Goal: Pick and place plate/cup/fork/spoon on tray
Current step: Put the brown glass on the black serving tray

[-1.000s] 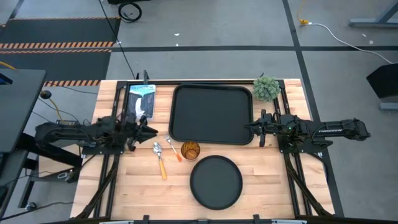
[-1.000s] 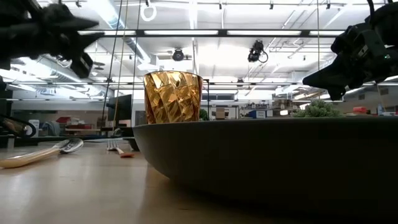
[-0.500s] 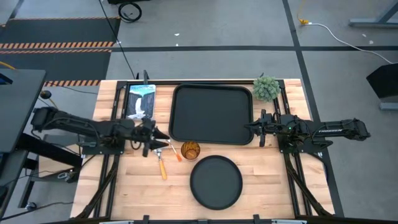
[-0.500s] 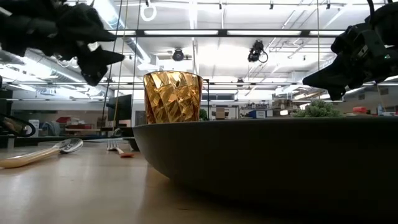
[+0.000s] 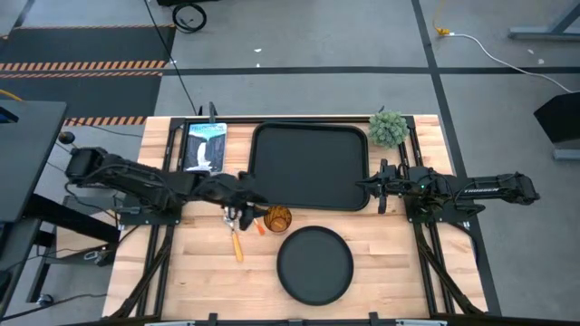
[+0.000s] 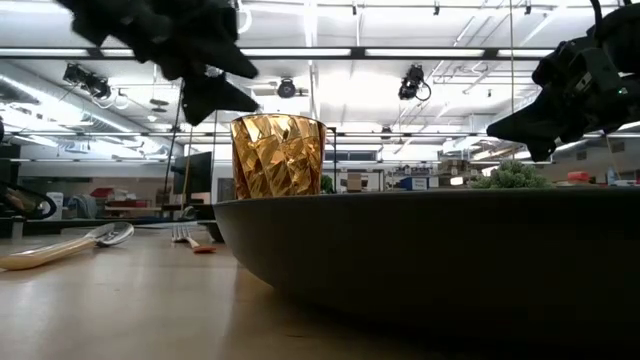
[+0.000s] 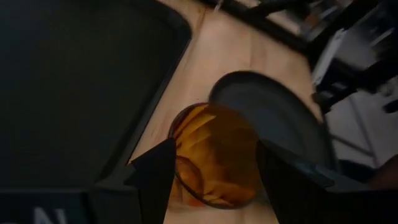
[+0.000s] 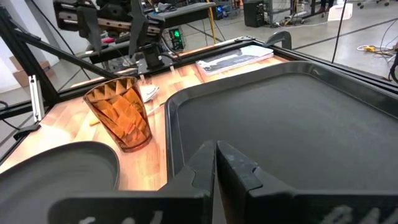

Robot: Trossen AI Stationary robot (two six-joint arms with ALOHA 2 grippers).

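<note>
The amber cup [image 5: 277,218] stands upright on the wood between the black tray [image 5: 308,167] and the round black plate [image 5: 314,264]. My left gripper [image 5: 248,206] hovers open just left of and above the cup [image 6: 278,155]. In its wrist view the cup [image 7: 214,155] shows between the two spread fingers, untouched. The spoon [image 5: 236,241] and the fork [image 5: 258,225] lie flat on the table under and beside that gripper. My right gripper [image 5: 374,187] is shut over the tray's right rim.
A small green plant [image 5: 388,129] stands at the tray's far right corner. A booklet [image 5: 205,147] lies left of the tray. Bare wood shows left of the plate and along the near edge.
My left gripper has travelled toward the table's right edge, from beside the booklet, over the spoon and fork, to the cup. In the low view it has stayed at about the same height. The cup, plate, cutlery and right arm have stayed put.
</note>
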